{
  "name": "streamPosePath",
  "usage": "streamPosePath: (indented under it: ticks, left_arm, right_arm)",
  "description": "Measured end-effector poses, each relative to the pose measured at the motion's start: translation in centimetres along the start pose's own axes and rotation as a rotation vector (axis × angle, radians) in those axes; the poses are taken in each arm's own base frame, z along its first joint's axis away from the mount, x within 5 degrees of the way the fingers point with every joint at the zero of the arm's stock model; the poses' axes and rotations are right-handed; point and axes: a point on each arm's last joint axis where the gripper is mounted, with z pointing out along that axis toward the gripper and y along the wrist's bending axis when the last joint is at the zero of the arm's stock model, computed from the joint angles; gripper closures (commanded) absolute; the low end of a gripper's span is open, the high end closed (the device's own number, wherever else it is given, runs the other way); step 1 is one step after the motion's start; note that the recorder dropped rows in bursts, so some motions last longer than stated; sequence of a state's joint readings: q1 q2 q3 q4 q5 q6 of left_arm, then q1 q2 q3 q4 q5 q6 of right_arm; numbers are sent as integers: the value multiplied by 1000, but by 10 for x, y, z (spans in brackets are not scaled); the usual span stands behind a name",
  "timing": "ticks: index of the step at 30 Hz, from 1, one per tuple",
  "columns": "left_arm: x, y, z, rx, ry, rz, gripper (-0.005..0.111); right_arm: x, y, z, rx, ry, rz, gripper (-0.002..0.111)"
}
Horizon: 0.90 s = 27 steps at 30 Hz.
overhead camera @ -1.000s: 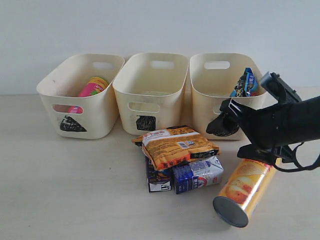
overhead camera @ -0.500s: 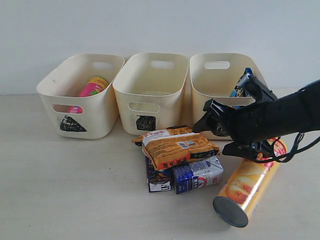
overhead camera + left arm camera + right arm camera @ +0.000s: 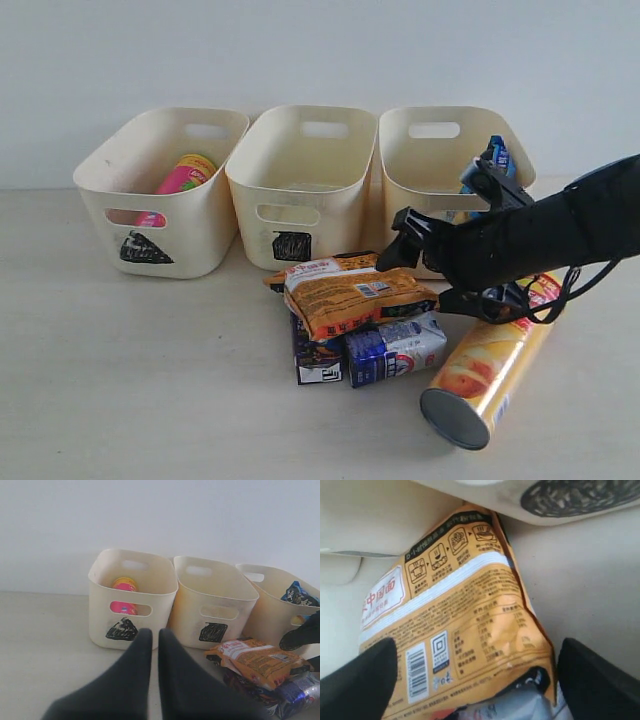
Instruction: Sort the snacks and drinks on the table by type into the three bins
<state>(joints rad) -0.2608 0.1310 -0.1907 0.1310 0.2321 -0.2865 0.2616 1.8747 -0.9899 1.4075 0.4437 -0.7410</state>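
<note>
presently the right gripper (image 3: 421,273) is seen with its jaws spread wide, set over the right end of the orange-brown bag (image 3: 352,293). in the right wrist view one finger (image 3: 362,672) is shown on each side of the bag, and whether the bag is touched cannot be told. the bag is laid on top of the dark purple juice box (image 3: 316,362) and the blue-and-white carton (image 3: 396,349), a pile found near the middle of the table (image 3: 120,390), just in front of the middle bin (image 3: 300,190). the yellow-orange tube (image 3: 488,372) is laid on its side toward the front right corner of the tabletop. the bins are lined up along the back edge: the pink tube (image 3: 183,177) is contained in the left bin (image 3: 205,225), the blue-black bag (image 3: 493,163) in the right bin (image 3: 410,190). the left gripper (image 3: 154,634) is closed, with nothing between its fingers, above the tabletop before the left bin.
</note>
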Motion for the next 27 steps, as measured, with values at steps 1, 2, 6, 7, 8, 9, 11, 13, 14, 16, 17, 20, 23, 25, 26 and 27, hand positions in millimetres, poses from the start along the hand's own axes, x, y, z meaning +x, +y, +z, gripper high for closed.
streamPosePath:
  ticks: [1, 2, 6, 7, 8, 9, 11, 13, 14, 16, 17, 20, 23, 25, 26, 27]
  left_arm:
    - [0, 0, 0, 0, 0, 0, 102]
    - [0, 0, 0, 0, 0, 0, 102]
    - [0, 0, 0, 0, 0, 0, 102]
    - [0, 0, 0, 0, 0, 0, 102]
    - [0, 0, 0, 0, 0, 0, 102]
    - [0, 0, 0, 0, 0, 0, 102]
    - [0, 0, 0, 0, 0, 0, 102]
    - [0, 0, 0, 0, 0, 0, 102]
    - [0, 0, 0, 0, 0, 0, 102]
    - [0, 0, 0, 0, 0, 0, 102]
    - [0, 0, 0, 0, 0, 0, 102]
    - [0, 0, 0, 0, 0, 0, 102]
    - [0, 0, 0, 0, 0, 0, 102]
    - [0, 0, 0, 0, 0, 0, 102]
    - [0, 0, 0, 0, 0, 0, 102]
    - [0, 0, 0, 0, 0, 0, 102]
  right_arm:
    - [0, 0, 1, 1, -1, -2, 30]
    - [1, 0, 2, 5, 0, -5, 30]
    - [1, 2, 6, 4, -2, -3, 30]
    - [0, 2, 7, 4, -2, -3, 30]
    - [1, 3, 8, 1, 0, -4, 30]
    - [1, 3, 9, -1, 1, -4, 30]
    - [1, 2, 10, -3, 5, -4, 30]
    - [0, 3, 10, -6, 5, -7, 30]
    - [0, 3, 10, -9, 5, -9, 30]
    - [0, 3, 11, -14, 9, -19, 30]
    - [0, 4, 11, -16, 11, -24, 30]
    - [-1, 5, 12, -23, 13, -31, 31]
    - [-1, 5, 12, -23, 13, -38, 34]
    - [-1, 5, 12, -23, 13, -41, 34]
    - [-1, 5, 12, -26, 13, -41, 34]
    - [-2, 6, 11, -29, 14, -49, 34]
